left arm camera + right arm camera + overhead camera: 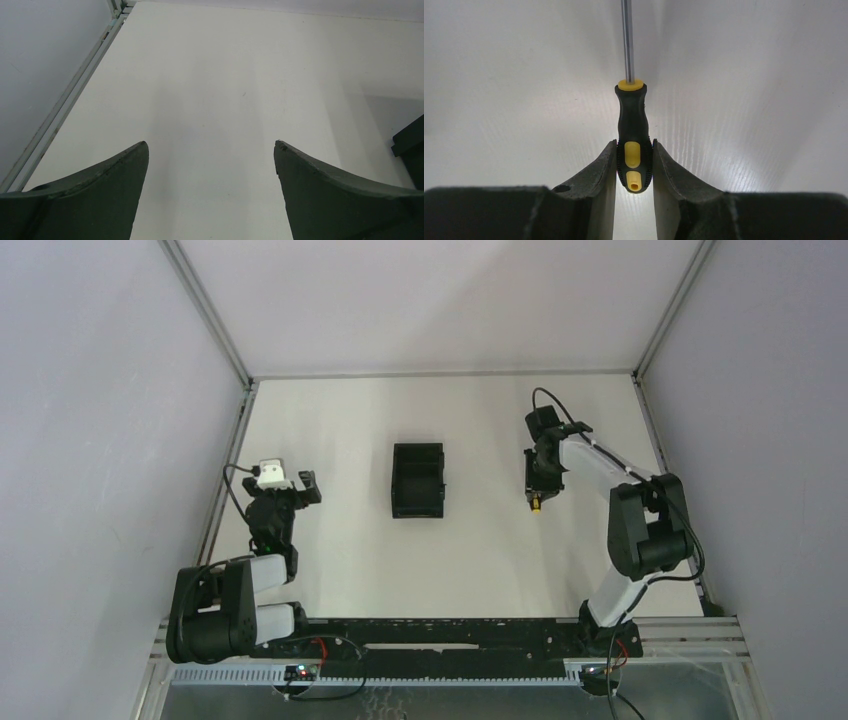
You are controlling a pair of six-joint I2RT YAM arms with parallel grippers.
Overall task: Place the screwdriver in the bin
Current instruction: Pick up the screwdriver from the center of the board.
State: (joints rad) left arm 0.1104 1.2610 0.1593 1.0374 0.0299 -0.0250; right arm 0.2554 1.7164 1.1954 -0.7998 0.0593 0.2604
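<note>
The right gripper (634,150) is pinching the screwdriver (631,117) by its handle's rear, seemingly on or just above the table (480,560), well apart from the bin (418,480); carrying and releasing are remaining, while the left gripper (211,145) is hanging spread, holding nothing

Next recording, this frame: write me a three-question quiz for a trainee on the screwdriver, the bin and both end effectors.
1. True or false: the screwdriver already lies inside the bin.
2. Fill in: the left end effector is ___, with only bare table between its fingers.
3. What clamps the screwdriver's handle? A) left end effector B) right end effector C) neither

Key: 1 false, since it is held to the right of the bin; 2 open; 3 B.
</note>
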